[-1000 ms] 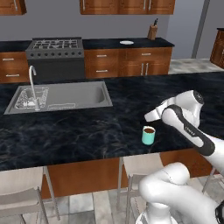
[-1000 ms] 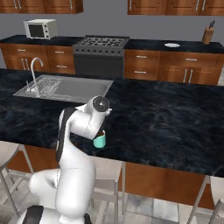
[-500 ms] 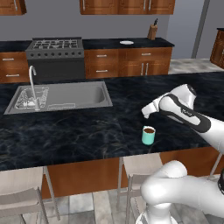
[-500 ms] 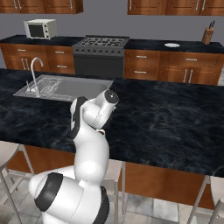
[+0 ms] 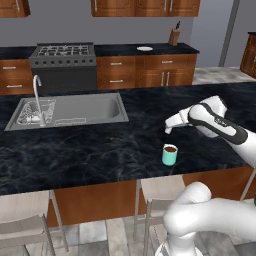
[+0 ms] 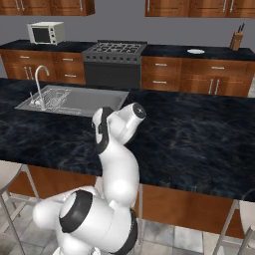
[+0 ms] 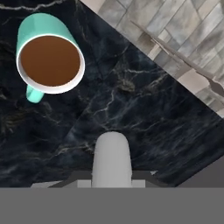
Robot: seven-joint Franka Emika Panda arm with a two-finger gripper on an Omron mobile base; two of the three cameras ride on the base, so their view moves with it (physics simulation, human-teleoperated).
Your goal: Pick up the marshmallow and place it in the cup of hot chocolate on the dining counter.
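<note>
The teal cup of hot chocolate (image 5: 169, 155) stands on the black marble dining counter (image 5: 90, 150) near its front edge. My gripper (image 5: 168, 128) hangs a short way above the cup. In the hand view the cup (image 7: 49, 59) lies at the upper left with brown liquid showing. The marshmallow (image 7: 112, 153), a small white cylinder, sticks out from my gripper (image 7: 112, 177), which is shut on it. It is off to one side of the cup's mouth and above bare counter (image 7: 144, 109).
A steel sink (image 5: 70, 111) with a tap is set into the counter at the left. Stools (image 5: 160, 192) stand under the front edge. A stove (image 5: 64, 52), a white plate (image 5: 144, 48) and a knife block (image 5: 174, 36) sit on the back counter.
My arm has swung its elbow up and back, and it now hides the cup in the right base view. The hand has stayed above the cup, rising slightly.
</note>
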